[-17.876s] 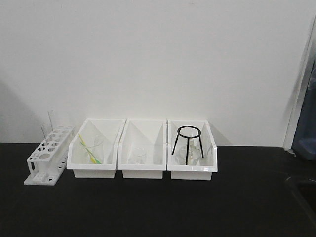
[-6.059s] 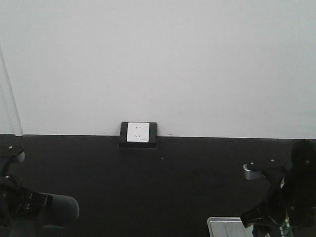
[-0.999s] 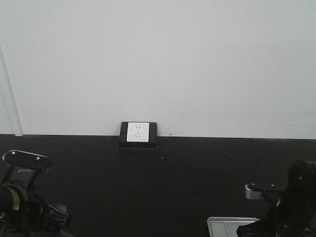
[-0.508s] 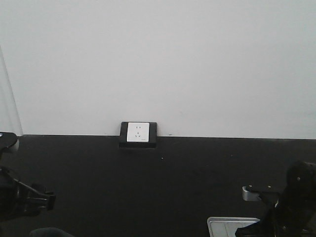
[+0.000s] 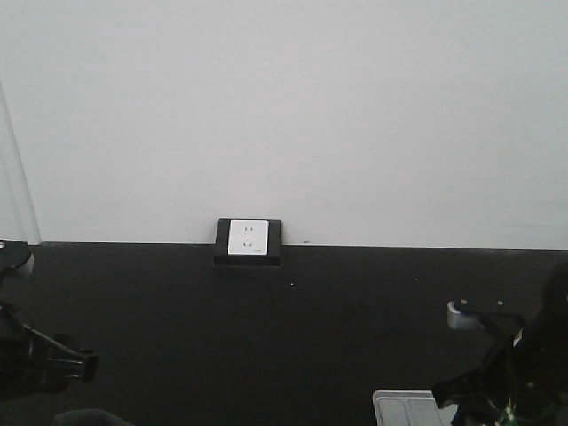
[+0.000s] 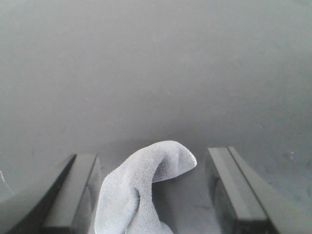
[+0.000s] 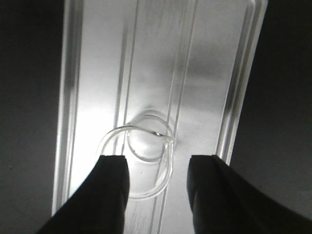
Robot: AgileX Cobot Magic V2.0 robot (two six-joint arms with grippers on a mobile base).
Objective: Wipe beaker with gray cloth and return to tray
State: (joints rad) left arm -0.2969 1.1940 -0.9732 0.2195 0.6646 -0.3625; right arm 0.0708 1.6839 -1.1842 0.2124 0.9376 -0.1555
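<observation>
A white wall rises behind a black surface (image 5: 293, 328) in the front view, and we see a white wall socket (image 5: 248, 240) in a black frame where the two meet. The left arm (image 5: 35, 364) sits at eight o'clock and the right arm (image 5: 524, 364) at four o'clock, with a corner of the tray (image 5: 399, 406) showing just beside the right arm.

In the left wrist view we see the left pincer (image 6: 153, 195) with its jaws spread wide, and the gray cloth (image 6: 139, 187) rising between them in a folded peak that tips toward three o'clock; whether it touches either jaw we cannot tell.

In the right wrist view the right pincer (image 7: 157, 187) is open above the tray (image 7: 214, 63), its two fingers flanking the clear glass beaker (image 7: 144, 156), which stands on the tray floor.
</observation>
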